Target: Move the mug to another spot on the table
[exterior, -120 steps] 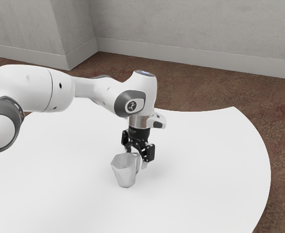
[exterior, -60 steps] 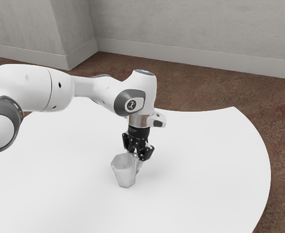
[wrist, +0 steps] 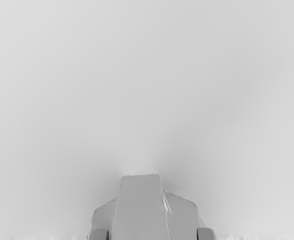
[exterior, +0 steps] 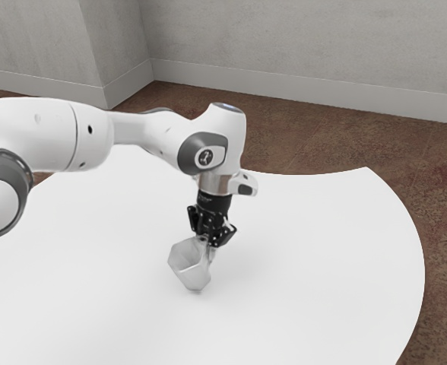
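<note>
— The gripper (exterior: 209, 240) is seen almost closed, its fingers pinched on the mug (exterior: 185, 265) at the rim, on the side toward the exterior view's right. Whether a handle or the bare wall is caught cannot be told.

— And where is the mug found?

— Just below the middle of the exterior view, a little left of centre, over the white surface (exterior: 322, 251). It is held tilted, with the mouth leaned toward the view's left and the base drawn in under the gripper. Whether the base touches the surface cannot be made out. In the wrist view the mug (wrist: 142, 210) is shown as a pale faceted block at the lower edge, right under the hand.

— How is it expected to handle?

— It is judged to be stiff, smooth-walled and fairly light. With a one-sided pinch, a pivot or a slip between the fingers is to be feared, as the tilt suggests.

— Where should it be taken?

— A deep hold over the wall is preferred, one finger inside and one outside. If the mug is ceramic, a gentle set-down is called for.
</note>
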